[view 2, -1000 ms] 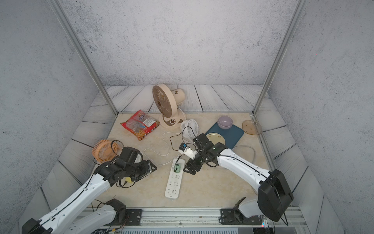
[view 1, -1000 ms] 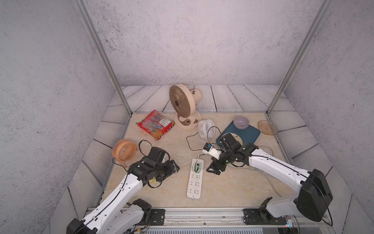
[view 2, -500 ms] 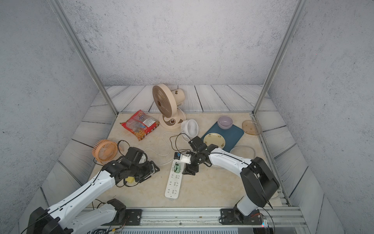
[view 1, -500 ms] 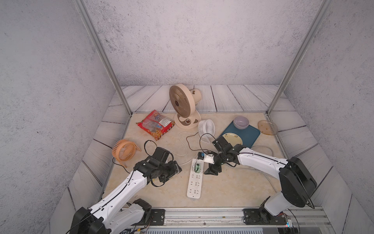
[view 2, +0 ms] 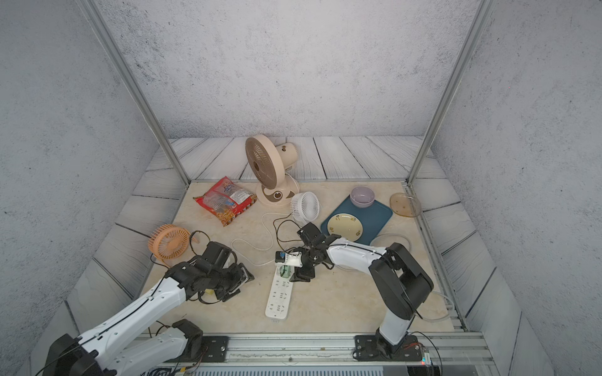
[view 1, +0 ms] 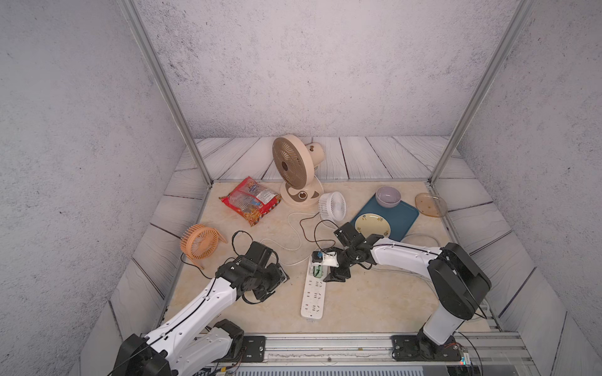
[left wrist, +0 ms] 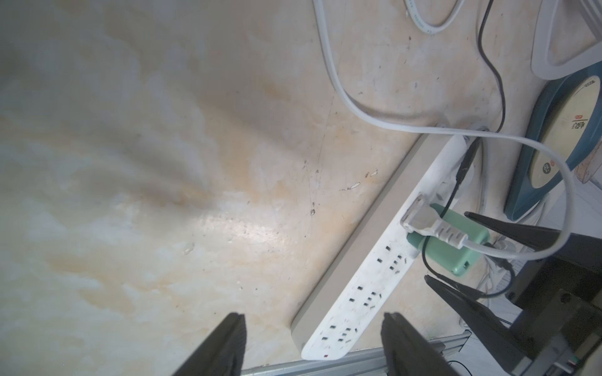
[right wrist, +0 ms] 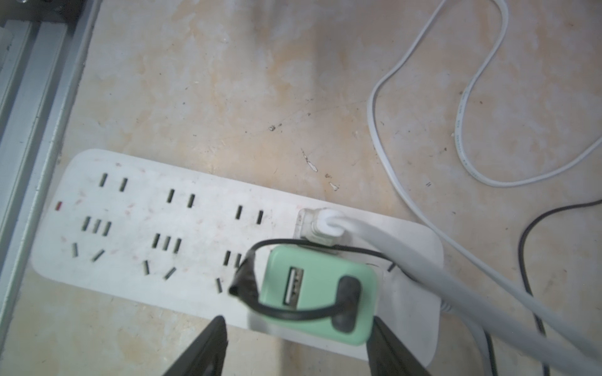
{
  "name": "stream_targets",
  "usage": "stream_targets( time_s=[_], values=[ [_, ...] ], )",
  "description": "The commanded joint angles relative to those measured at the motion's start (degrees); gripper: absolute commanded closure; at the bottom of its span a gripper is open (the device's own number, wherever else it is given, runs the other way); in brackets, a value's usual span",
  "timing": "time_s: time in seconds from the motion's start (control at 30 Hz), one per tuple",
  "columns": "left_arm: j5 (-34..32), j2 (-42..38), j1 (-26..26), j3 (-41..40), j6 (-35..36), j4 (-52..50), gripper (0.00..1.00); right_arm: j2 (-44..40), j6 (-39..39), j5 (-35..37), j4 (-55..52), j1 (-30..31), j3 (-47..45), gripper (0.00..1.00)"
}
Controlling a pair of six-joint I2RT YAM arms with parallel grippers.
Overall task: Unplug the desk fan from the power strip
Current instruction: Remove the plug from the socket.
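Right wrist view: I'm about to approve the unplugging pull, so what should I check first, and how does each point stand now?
1. The right gripper straddles the mint-green square USB adapter: ok, a finger on each side.
2. Grip closed on the adapter: not ok, a gap shows beside one finger.
3. Adapter seated in the long white power strip: ok.
4. The thin black cable clear of the fingers: not ok, it loops off the adapter beside one finger.
5. The left gripper bracing the strip: not ok, open and apart from it.
6. Adapter belongs to the beige round desk fan: not ok, its black cable runs to the small white fan.
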Motion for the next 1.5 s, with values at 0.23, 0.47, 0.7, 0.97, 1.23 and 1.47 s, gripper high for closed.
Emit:
stream_targets(
  time_s=[0.23, 0.47, 0.7, 0.97, 1.23, 1.47],
  values=[
    [-1.85, -1.38, 0.27, -1.25, -2.03, -1.36, 0.28, 1.67, 0.80, 0.34, 4.13, 1.02, 1.70, 0.37],
    [0.09, 1.53, 0.29, -1.17, -1.59, 1.06, 0.29, 1.74, 1.10, 0.75, 4.42, 1.63, 1.52, 0.47],
    [0.71, 2.86, 0.27, -1.24, -1.05, 2.40, 0.28, 1.62, 2.83, 1.65, 6.56, 2.64, 0.20, 0.57],
    [5.49, 8.73, -0.05, 0.23, 4.74, 6.72, 0.27, 1.95, 4.60, 1.22, 8.53, 4.76, 0.07, 0.66],
    [10.10, 10.90, -0.53, -2.59, 5.54, 13.53, 0.23, 2.62, 6.92, 1.36, 9.29, 5.81, 0.39, 0.68],
    [12.48, 12.98, -0.84, -5.67, 4.88, 17.23, 0.28, 2.84, 7.37, 1.29, 9.51, 6.08, 0.06, 0.69]
  ],
)
